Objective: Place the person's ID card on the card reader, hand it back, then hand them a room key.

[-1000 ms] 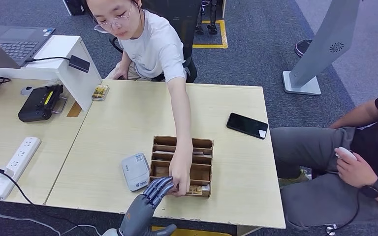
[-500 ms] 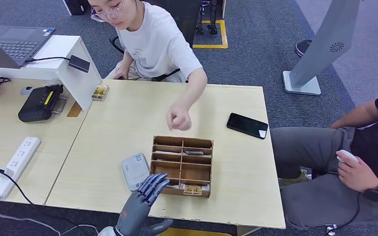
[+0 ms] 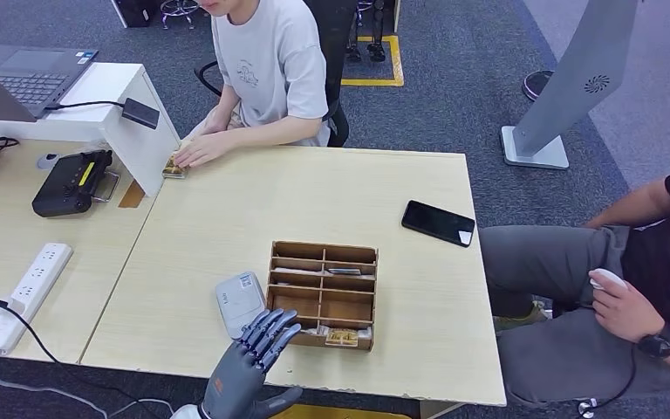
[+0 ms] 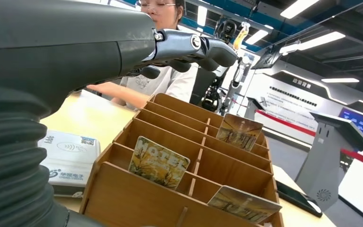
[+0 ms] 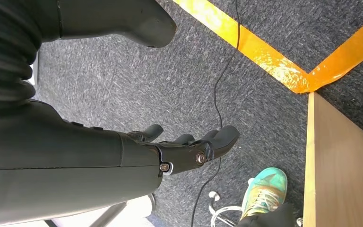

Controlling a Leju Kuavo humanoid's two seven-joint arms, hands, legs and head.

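Observation:
My left hand [image 3: 249, 362] hovers open over the table's near edge, fingers spread, holding nothing. Its fingertips point at the gap between the white card reader [image 3: 239, 303] and the wooden divided box [image 3: 323, 295]. In the left wrist view the hand [image 4: 189, 47] stretches above the box [image 4: 123, 198], where hotel key cards [image 4: 158, 162] stand in its compartments beside the reader [image 4: 68, 156]. My right hand [image 5: 179, 151] hangs over the carpet, fingers loosely extended and empty. The person [image 3: 270, 61] sits across the table with a hand [image 3: 201, 150] resting near a small yellowish card holder [image 3: 177, 163].
A black phone [image 3: 437, 223] lies at the right of the wooden table [image 3: 253, 209]. A second person [image 3: 637, 288] sits at the right edge. On the left desk are a power strip [image 3: 28, 295], a black device [image 3: 71, 183] and a laptop [image 3: 17, 78].
The person's arm has drawn back from the wooden box beside my fingers to the far left corner of the table. My left hand has slipped slightly back toward me.

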